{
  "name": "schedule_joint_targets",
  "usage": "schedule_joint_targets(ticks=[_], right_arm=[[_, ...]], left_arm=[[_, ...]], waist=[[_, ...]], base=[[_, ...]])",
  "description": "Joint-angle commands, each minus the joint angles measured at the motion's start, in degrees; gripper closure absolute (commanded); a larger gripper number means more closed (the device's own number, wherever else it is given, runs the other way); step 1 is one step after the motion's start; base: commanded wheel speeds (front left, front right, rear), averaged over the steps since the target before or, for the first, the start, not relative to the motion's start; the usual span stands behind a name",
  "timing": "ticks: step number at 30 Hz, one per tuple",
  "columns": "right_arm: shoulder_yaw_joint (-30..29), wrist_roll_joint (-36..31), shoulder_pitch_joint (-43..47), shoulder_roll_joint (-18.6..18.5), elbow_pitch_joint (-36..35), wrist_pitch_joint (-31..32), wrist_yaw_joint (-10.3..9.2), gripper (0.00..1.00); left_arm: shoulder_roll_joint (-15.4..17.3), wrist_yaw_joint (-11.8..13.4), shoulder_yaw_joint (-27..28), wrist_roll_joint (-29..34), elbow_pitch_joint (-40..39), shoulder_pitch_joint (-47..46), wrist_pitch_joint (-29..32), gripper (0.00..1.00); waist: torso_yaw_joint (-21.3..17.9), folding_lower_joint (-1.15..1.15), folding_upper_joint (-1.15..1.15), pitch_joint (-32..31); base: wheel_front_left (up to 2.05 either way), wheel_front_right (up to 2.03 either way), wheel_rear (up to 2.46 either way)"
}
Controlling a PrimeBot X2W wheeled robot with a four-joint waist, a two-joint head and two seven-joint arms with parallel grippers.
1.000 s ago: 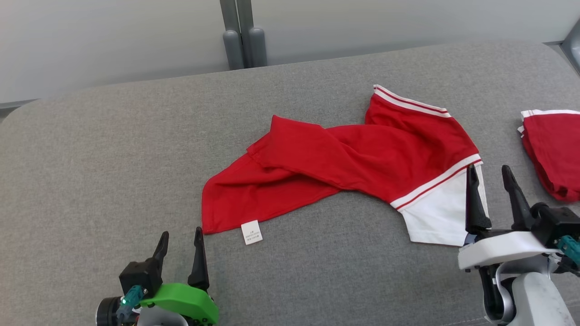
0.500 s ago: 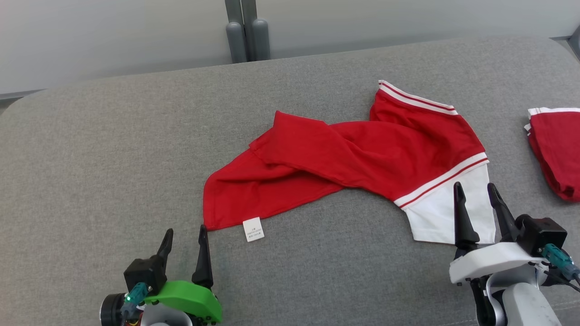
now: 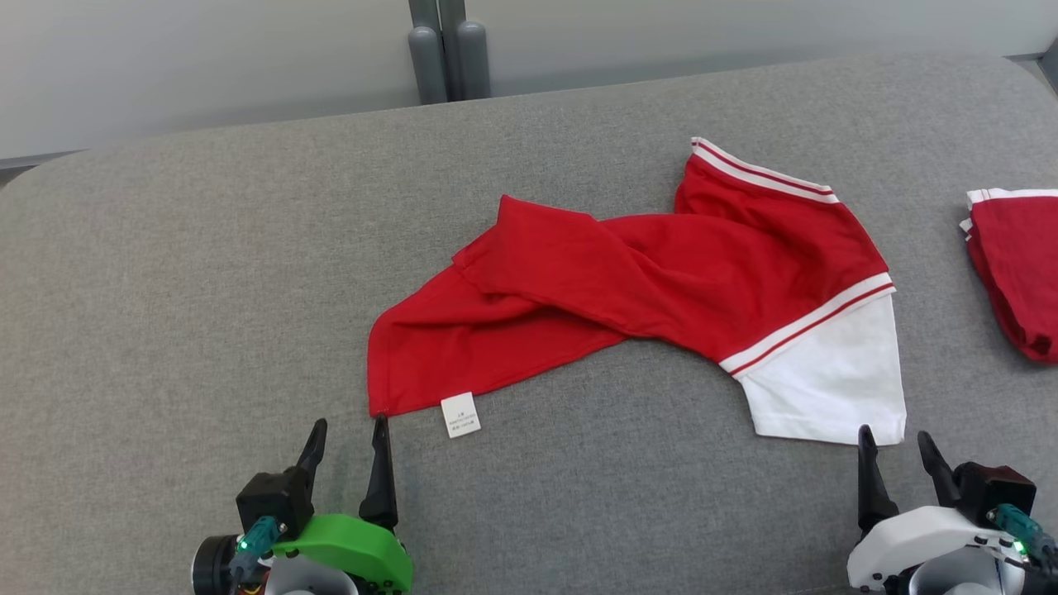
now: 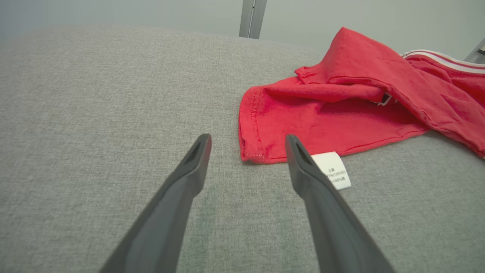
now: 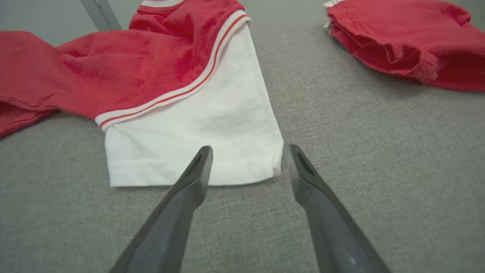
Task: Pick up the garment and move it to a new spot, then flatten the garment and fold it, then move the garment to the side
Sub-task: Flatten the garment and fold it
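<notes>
A red garment (image 3: 645, 281) with a white sleeve and striped trim lies rumpled and twisted on the grey cushioned surface (image 3: 165, 289). Its white care label (image 3: 460, 415) sticks out at the near left corner. My left gripper (image 3: 351, 430) is open just before that red corner (image 4: 252, 151), empty. My right gripper (image 3: 894, 442) is open just before the white sleeve's hem (image 5: 197, 167), its fingertips apart from the cloth. The left wrist view shows the garment (image 4: 341, 110) beyond the fingertips of my left gripper (image 4: 246, 142). My right gripper (image 5: 248, 151) holds nothing.
A second red garment (image 3: 1017, 264), folded, lies at the right edge of the surface; the right wrist view shows this folded garment (image 5: 405, 41) at top right. Two grey posts (image 3: 446, 49) stand behind the far edge, before a pale wall.
My right gripper has drawn back toward me, off the white sleeve to just before its hem. The left gripper has barely moved. The head camera tilted slightly.
</notes>
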Motion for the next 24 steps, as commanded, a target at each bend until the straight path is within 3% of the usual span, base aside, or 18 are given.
schedule_joint_targets(ticks=[1, 12, 13, 14, 15, 18, 24], right_arm=[[-0.15, -0.44, -0.22, -0.09, 1.13, -0.16, -0.02, 0.00], [-1.76, -3.88, -5.89, -0.06, 10.82, -0.16, -0.03, 0.00], [-1.35, -3.85, -6.43, -0.15, 11.87, -0.15, -0.03, 0.44], [-1.05, -3.85, -6.78, -0.12, 12.44, -0.04, -0.03, 0.56], [-0.13, -3.54, -7.23, 0.03, 12.76, -0.02, -0.03, 1.00], [1.61, -2.07, -8.15, -0.08, 11.03, -0.03, -0.03, 1.00], [8.75, 3.10, -12.34, -0.07, -2.41, -0.09, -0.02, 1.00]], left_arm=[[0.26, 0.13, -0.03, -0.26, 0.07, -0.61, -0.02, 0.00], [0.26, -0.17, 0.05, 0.47, -0.20, -1.35, -0.01, 0.00], [0.26, -0.08, 0.15, 0.46, -0.21, -1.37, -0.01, 0.00], [0.26, -0.05, 0.21, 0.47, -0.24, -1.38, -0.01, 0.00], [0.26, -0.01, 0.29, 0.51, -0.24, -1.39, -0.01, 0.00], [0.26, 0.04, 0.61, 0.65, -0.31, -1.32, -0.01, 0.00], [0.25, -0.30, 0.69, 0.29, -0.24, -1.76, -0.01, 0.00]], waist=[[-0.02, 0.00, 0.00, 0.16], [0.75, 0.00, 0.00, 1.43], [0.89, 0.00, 0.00, 1.50], [1.01, 0.00, 0.00, 1.58], [1.12, 0.00, 0.00, 1.67], [1.26, 0.00, 0.00, 1.89], [1.40, 0.00, 0.00, 2.73]], base=[[0.00, 0.00, 0.00], [0.00, 0.00, 0.00], [0.00, 0.00, 0.00], [0.00, 0.00, 0.00], [0.00, 0.00, 0.00], [0.00, 0.00, 0.00], [0.00, 0.00, 0.00]])
